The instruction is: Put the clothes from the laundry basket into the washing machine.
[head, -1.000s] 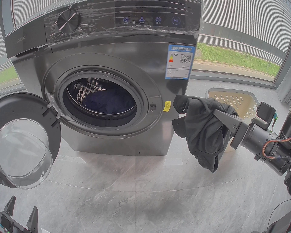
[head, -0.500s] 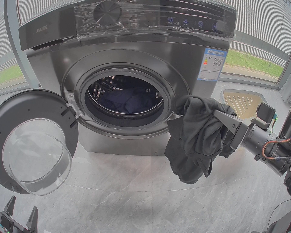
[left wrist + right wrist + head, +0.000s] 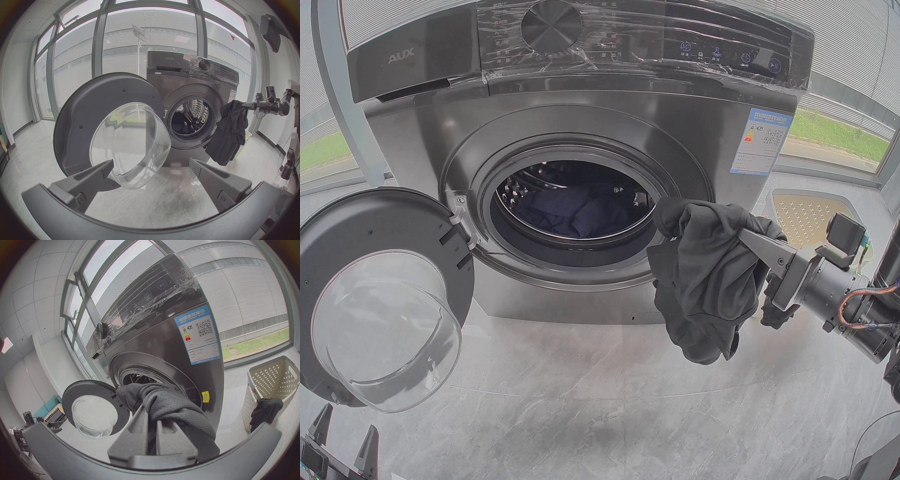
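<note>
One dark garment [image 3: 706,275] pinched in right claw [image 3: 750,239] beside washing machine [image 3: 581,112]; left claw [image 3: 150,162] wide, empty, above grey marbled floor [image 3: 581,387].

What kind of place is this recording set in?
Probably a laundry corner of a glass-walled building: a front-loading washing machine, door open, a laundry basket beside it, and tall windows behind.

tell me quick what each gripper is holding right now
Left gripper: open, holding nothing.
Right gripper: shut on the dark grey garment.
</note>
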`<state>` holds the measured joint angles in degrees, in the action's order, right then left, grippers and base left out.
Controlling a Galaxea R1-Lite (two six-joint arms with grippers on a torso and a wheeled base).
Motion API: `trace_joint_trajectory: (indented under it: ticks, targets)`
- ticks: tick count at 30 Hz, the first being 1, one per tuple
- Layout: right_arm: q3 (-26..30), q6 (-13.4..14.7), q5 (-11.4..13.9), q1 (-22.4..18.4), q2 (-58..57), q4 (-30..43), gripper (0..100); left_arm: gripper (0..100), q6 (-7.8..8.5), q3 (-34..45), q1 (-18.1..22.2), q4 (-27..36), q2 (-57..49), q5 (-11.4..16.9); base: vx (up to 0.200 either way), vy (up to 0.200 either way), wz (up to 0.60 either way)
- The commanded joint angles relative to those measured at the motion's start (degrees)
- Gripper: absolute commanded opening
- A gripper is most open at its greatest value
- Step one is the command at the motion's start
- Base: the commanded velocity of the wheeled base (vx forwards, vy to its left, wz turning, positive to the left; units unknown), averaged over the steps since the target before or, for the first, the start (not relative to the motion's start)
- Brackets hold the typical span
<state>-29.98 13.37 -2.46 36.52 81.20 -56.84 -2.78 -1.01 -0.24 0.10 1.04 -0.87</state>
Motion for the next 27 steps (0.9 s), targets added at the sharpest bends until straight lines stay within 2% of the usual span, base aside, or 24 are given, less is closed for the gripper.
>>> trace_joint_trajectory:
  ticks: [1, 10, 25, 27]
  targets:
    - [0.0, 0.0, 0.0, 0.0, 0.1, 0.0, 0, 100, -0.03, 0.9, 0.0, 0.0, -0.9, 0.0, 0.000, 0.000, 0.00]
    - [0.0, 0.0, 0.0, 0.0, 0.0, 0.0, 0, 100, -0.03, 0.9, 0.0, 0.0, -0.9, 0.0, 0.000, 0.200, 0.00]
    - [0.0, 0.0, 0.0, 0.0, 0.1, 0.0, 0, 100, -0.03, 0.9, 0.0, 0.0, -0.9, -0.1, 0.000, 0.000, 0.00]
    - [0.0, 0.0, 0.0, 0.0, 0.1, 0.0, 0, 100, -0.03, 0.9, 0.0, 0.0, -0.9, -0.1, 0.000, -0.200, 0.00]
